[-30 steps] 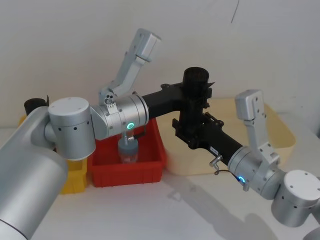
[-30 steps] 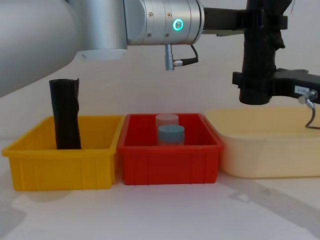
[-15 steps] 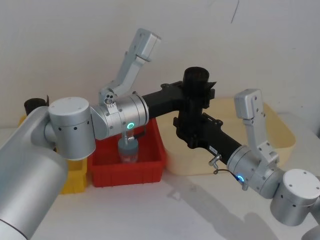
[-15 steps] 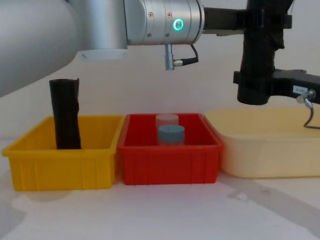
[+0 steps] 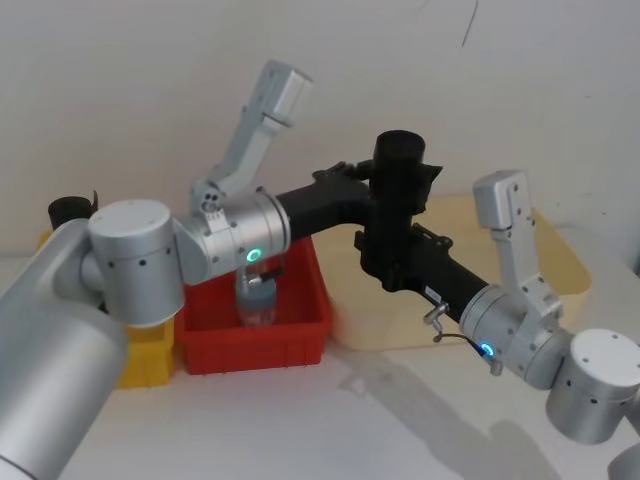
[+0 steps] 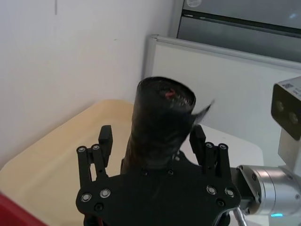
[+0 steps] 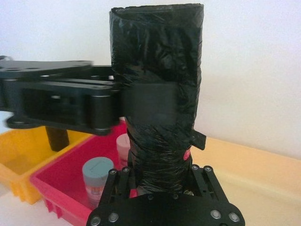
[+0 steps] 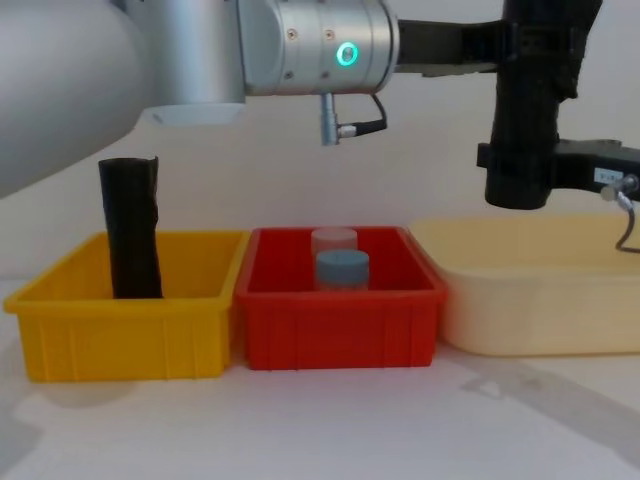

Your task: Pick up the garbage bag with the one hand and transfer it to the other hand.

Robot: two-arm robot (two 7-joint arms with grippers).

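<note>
The garbage bag [image 5: 400, 165], a matte black roll, stands upright in the air above the beige bin. My right gripper [image 5: 385, 250], on the arm with the blue light, is shut on its lower part [image 8: 520, 170]. My left gripper [image 5: 392, 188], on the arm with the green light, straddles the upper part. In the left wrist view its fingers [image 6: 106, 139] stand open, and one is a clear gap away from the bag [image 6: 160, 127]. In the right wrist view the bag [image 7: 160, 70] rises out of the right gripper [image 7: 160, 175].
A second black roll [image 8: 130, 228] stands in the yellow bin [image 8: 120, 340] at the left. The red bin [image 8: 340, 325] holds a pale jar [image 8: 333, 238] and a blue-lidded jar [image 8: 342, 268]. A beige bin [image 8: 540, 310] lies under the right arm.
The bag and the right gripper have shifted a little to the right and up. The left arm has turned and begun to draw back to the left, with its gripper still around the bag's upper part.
</note>
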